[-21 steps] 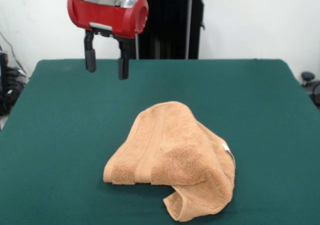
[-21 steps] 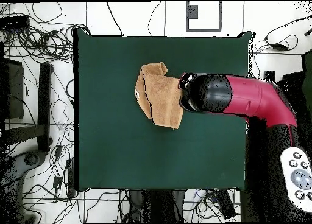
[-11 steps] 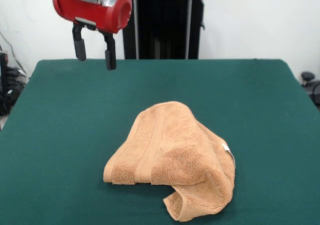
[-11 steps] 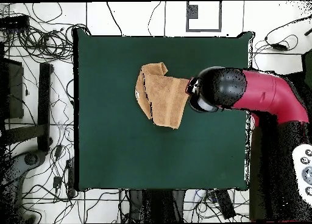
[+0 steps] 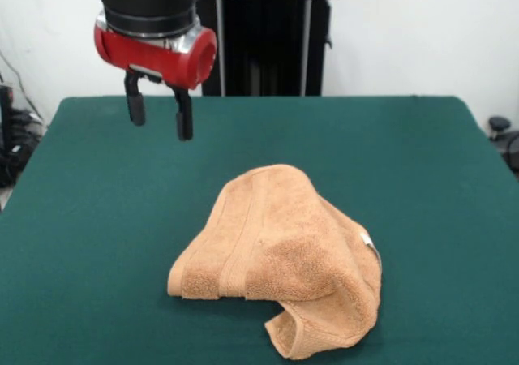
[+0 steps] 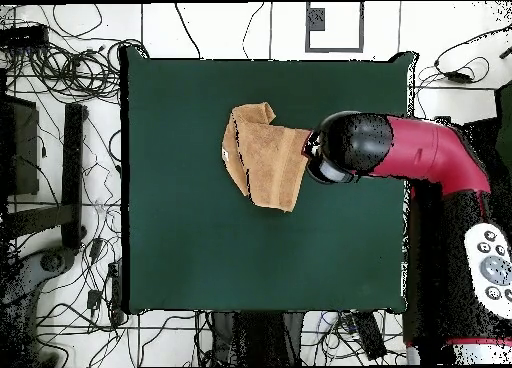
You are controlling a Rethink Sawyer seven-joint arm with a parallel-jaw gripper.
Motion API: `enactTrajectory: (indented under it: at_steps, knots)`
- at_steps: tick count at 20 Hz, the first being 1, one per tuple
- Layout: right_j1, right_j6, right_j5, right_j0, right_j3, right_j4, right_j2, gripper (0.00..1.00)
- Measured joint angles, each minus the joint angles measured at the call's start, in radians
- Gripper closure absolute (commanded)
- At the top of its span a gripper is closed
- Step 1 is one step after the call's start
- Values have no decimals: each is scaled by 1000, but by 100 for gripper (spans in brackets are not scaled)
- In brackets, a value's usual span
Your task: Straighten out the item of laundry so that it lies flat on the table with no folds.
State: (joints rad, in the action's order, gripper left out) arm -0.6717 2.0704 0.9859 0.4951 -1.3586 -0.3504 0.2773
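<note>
Soft, limp towel [image 5: 280, 259] bunched on table [image 5: 97, 219]; empty gripper [image 5: 160, 118], fingers spread, hovers apart; best pinched at a loose corner.

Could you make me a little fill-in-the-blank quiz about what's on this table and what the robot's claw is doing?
1. The towel lies ____ rather than flat on the green table.
2. The gripper holds ____ between its fingers.
3. The gripper hangs ____ the table, not touching the towel.
4. The small tag on the towel is ____ in colour.

Missing words: crumpled; nothing; above; white
</note>
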Motion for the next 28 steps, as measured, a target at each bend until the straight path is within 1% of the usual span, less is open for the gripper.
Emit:
enactTrajectory:
  at_steps: [6, 17, 28]
  knots:
    - [33, 0, -43, -15, 1, -41, 0, 0]
    - [69, 0, -91, -49, 19, -44, 0, 0]
    - [111, 0, -153, -113, 81, -43, -2, 0]
